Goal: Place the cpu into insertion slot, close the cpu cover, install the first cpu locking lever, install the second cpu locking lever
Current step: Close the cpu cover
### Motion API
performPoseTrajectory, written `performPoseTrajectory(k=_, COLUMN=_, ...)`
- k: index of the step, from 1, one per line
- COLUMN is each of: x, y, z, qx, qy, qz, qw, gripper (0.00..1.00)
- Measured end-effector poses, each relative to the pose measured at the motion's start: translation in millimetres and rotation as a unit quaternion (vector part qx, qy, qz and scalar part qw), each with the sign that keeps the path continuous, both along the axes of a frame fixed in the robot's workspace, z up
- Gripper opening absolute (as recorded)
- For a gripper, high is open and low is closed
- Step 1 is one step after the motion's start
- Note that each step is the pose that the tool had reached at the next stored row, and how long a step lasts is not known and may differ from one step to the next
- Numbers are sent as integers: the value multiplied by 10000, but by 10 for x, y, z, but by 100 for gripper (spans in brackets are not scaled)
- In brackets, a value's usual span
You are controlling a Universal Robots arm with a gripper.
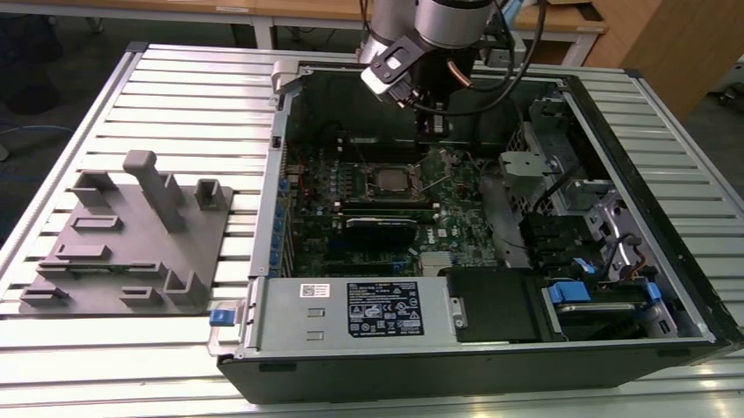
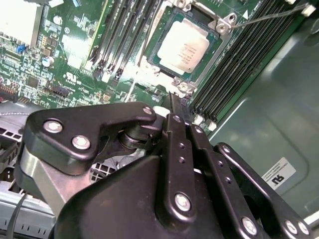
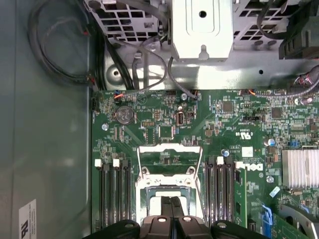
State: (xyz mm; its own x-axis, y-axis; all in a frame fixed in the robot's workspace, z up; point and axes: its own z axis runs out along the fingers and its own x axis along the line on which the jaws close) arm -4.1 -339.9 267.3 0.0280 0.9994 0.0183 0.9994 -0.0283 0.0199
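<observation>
The cpu (image 2: 183, 48), a pale silver square, lies flat in the insertion slot (image 1: 389, 180) on the green board. In the first wrist view the cpu cover (image 3: 169, 148) stands swung back beyond the slot, with the board showing through its window. A thin wire locking lever (image 2: 274, 14) sticks up beside the slot. My gripper (image 3: 171, 205) hovers just over the near edge of the slot, its black fingers (image 2: 175, 107) pressed together with nothing between them. In the exterior view the gripper (image 1: 433, 131) hangs inside the case, behind the slot.
Long black memory slots (image 2: 234, 64) flank the slot on both sides. A metal drive cage (image 1: 546, 187) and cables fill the exterior view's right. The power supply (image 1: 348, 309) lies along the case front. A grey fixture (image 1: 134, 235) stands on the slatted table at the left.
</observation>
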Motion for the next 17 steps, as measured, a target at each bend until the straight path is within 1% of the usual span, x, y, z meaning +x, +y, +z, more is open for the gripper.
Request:
performPoseTrajectory(k=7, x=116, y=1, z=0, qx=0, qy=0, qz=0, qw=10000, gripper=10)
performPoseTrajectory(k=17, x=316, y=0, z=-2, qx=0, qy=0, qz=0, qw=10000, gripper=10)
